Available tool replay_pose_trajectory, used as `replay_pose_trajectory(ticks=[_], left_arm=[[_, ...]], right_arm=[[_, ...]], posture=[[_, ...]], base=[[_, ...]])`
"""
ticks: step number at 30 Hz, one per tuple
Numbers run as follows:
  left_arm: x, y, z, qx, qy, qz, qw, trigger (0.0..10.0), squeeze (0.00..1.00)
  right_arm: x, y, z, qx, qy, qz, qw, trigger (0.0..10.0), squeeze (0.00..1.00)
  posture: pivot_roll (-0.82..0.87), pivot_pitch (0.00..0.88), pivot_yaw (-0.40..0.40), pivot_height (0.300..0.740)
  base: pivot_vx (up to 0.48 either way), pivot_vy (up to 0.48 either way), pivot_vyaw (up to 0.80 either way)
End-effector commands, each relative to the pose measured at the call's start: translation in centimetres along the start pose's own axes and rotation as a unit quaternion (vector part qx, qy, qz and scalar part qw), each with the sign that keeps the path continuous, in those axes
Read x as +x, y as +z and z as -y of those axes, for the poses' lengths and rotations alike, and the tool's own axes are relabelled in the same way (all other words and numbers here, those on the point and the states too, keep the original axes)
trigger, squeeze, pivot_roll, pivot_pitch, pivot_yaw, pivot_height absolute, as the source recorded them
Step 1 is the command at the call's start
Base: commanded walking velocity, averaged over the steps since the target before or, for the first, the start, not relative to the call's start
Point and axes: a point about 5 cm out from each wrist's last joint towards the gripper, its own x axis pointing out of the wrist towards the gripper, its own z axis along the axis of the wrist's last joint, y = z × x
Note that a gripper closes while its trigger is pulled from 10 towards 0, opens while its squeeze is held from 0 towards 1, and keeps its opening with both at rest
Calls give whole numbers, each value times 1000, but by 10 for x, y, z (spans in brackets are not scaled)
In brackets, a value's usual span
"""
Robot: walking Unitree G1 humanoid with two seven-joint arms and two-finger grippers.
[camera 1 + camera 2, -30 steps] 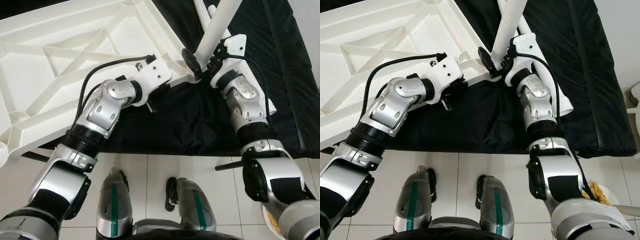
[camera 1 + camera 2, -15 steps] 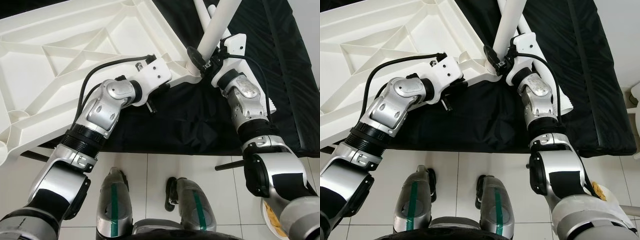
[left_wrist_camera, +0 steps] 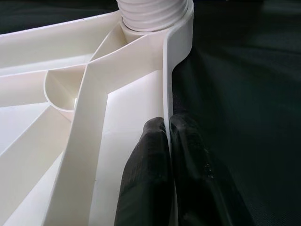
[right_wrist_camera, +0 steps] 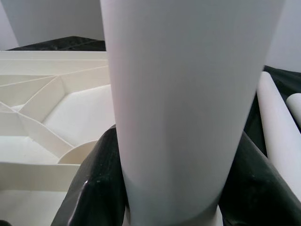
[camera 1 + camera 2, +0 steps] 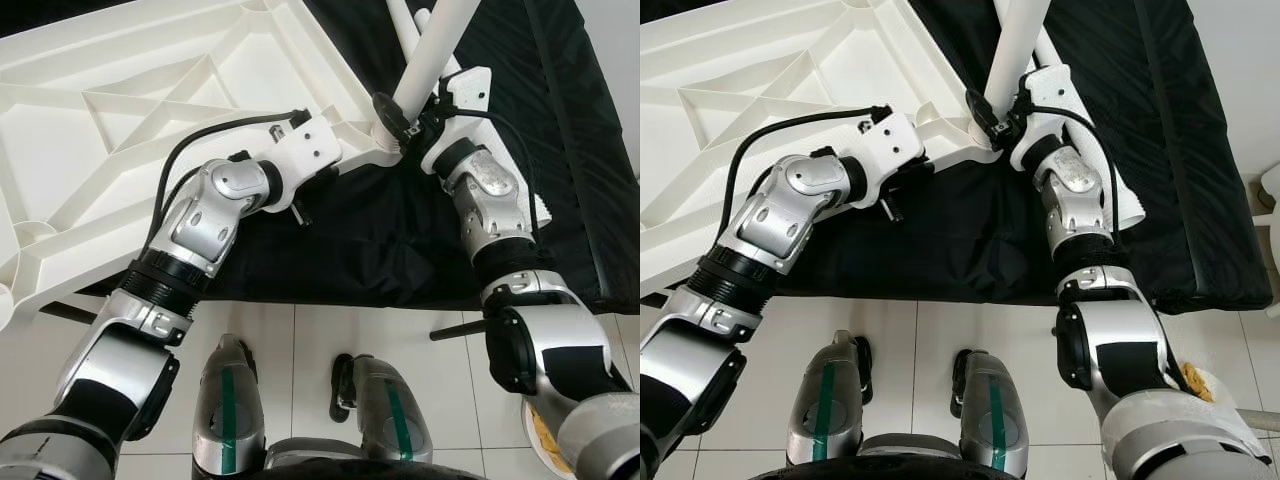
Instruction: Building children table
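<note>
nearest us, at six o'clock, our two silver feet (image 5: 310, 420) stand on the white tiled floor (image 5: 320, 330). beyond them a black cloth (image 5: 1120, 130) carries the white ribbed plastic tabletop (image 5: 130, 120), lying upside down toward ten o'clock. our left hand (image 3: 168, 155) is closed, pinching the tabletop's outer rim between its black fingers (image 3: 146, 179). at one o'clock our right hand (image 5: 400, 125) grips the white plastic tube leg (image 5: 432, 55), upright at the tabletop's corner socket (image 3: 155, 12). farther right, spare white tube legs (image 4: 277, 127) lie on the cloth.
</note>
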Motion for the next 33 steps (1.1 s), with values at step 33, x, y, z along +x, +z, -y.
replay_pose_trajectory(ticks=[33], left_arm=[[-3,12,3,16,6,29,999,10000,0]], right_arm=[[-2,-9,-42,28,-337,-24,941,10000,0]], posture=[[78,72,-48,740]], base=[[0,0,0]])
